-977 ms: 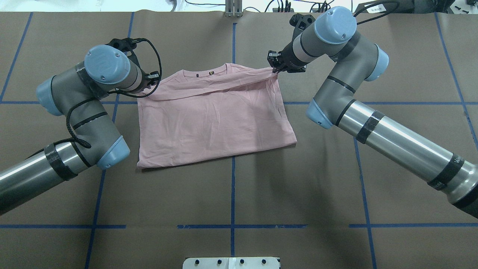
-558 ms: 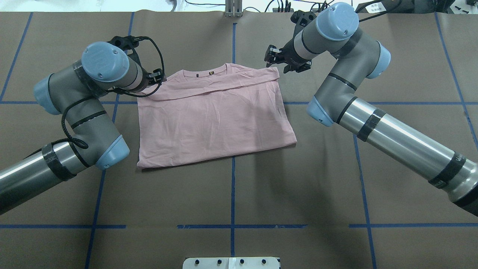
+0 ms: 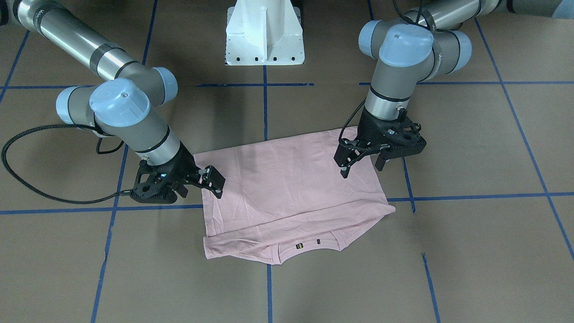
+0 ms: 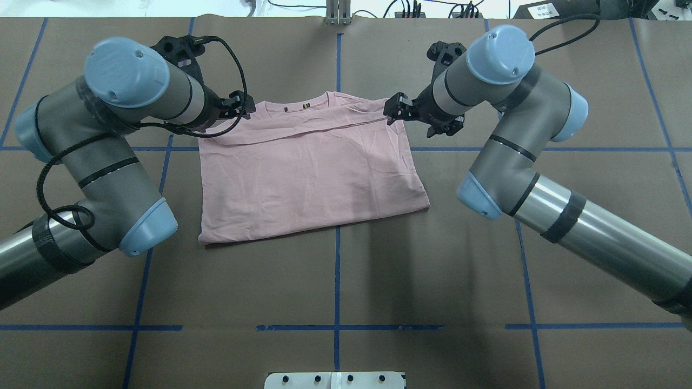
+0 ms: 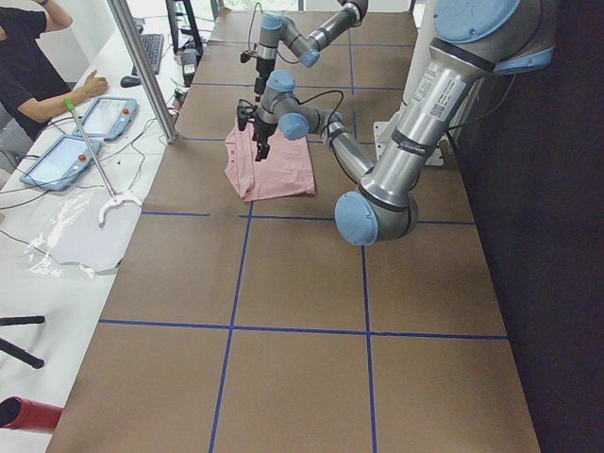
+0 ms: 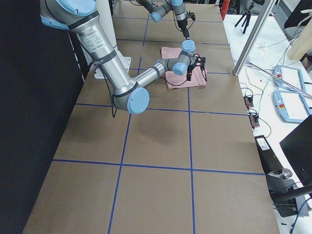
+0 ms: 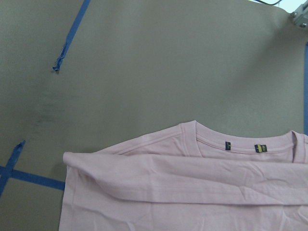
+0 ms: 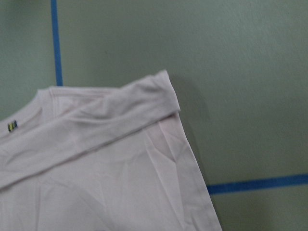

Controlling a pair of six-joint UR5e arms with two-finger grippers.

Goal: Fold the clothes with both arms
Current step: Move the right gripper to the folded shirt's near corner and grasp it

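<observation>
Pink T-shirt [image 4: 308, 173], folded, flat on worktop [image 4: 486, 270] toward far edge's middle; left gripper [image 3: 361, 168] and right gripper [image 3: 199, 185] above opposite sides, both spread wide, apparently holding nothing.

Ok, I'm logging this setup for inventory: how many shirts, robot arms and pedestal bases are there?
pink T-shirt: 1
robot arms: 2, the left arm and the right arm
white pedestal base: 1
Total: 4

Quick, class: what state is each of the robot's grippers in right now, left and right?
Left gripper: jaws open, holding nothing, not gripping the pale pink short-sleeved T-shirt.
Right gripper: jaws open, holding nothing.
</observation>
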